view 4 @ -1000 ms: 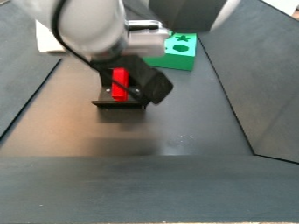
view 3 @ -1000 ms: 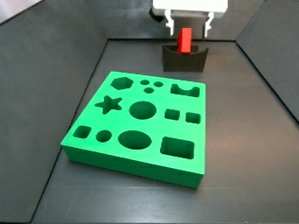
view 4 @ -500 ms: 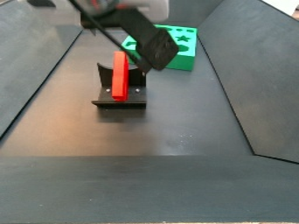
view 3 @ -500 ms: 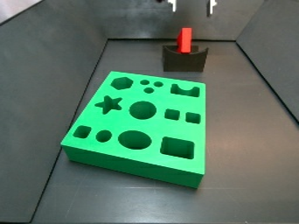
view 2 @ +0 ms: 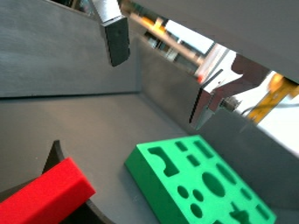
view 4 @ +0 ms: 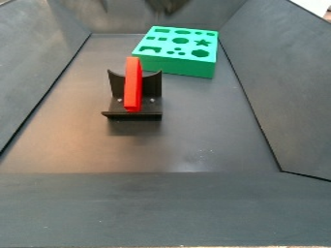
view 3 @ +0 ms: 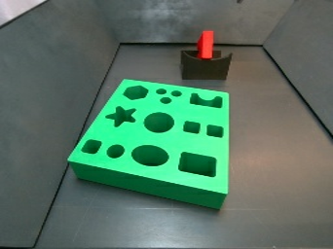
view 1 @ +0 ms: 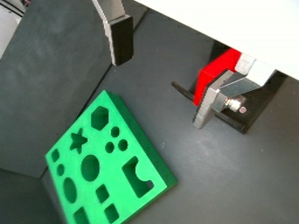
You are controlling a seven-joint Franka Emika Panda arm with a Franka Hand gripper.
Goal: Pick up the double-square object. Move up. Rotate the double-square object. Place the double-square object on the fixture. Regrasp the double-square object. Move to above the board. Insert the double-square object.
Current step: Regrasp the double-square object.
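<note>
Claw [view 1: 170, 74] is hanging wide open with nothing between the fingers [view 1: 118, 39]; it's backed way up since a second ago and dropped almost completely out of both side views.

Going big to small: the board [view 3: 159, 138] sits on the dark surface [view 3: 130, 219] below the claw and off to one side, untouched. The fixture [view 4: 132, 108] is below it too, mostly hidden behind a finger in a wrist view. The double-square object [view 4: 132, 80] stands upright in the fixture, well apart from the claw.

So placing looks done and regrasp should be next. The arm itself is only partly visible.
</note>
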